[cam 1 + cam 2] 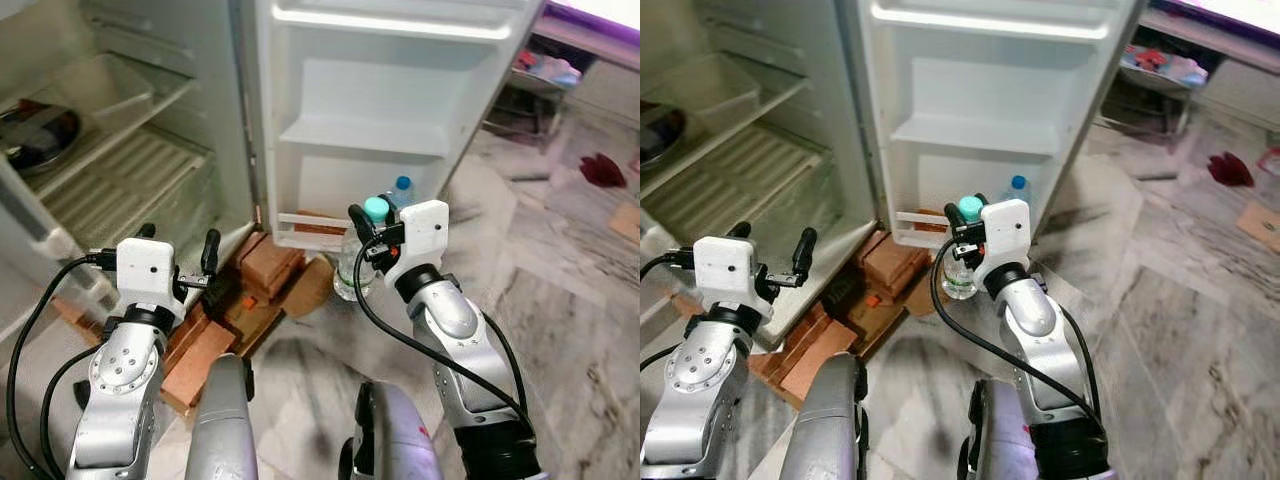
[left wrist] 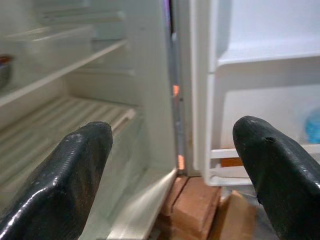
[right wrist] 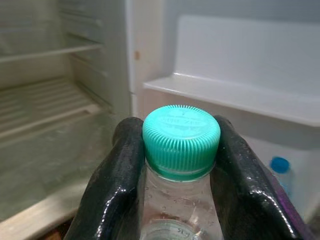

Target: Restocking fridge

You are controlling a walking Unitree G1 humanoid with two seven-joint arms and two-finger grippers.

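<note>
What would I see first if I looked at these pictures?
First, the right gripper, clamped on the neck of a clear bottle with a bright green cap, held before the open fridge door. A second bottle with a blue cap stands in the door's bottom rack. The left gripper hangs open over the bricks under the fridge.

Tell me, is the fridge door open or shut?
Open: the fridge door is swung wide, its inner shelves facing the camera, the fridge's interior shelves exposed.
</note>
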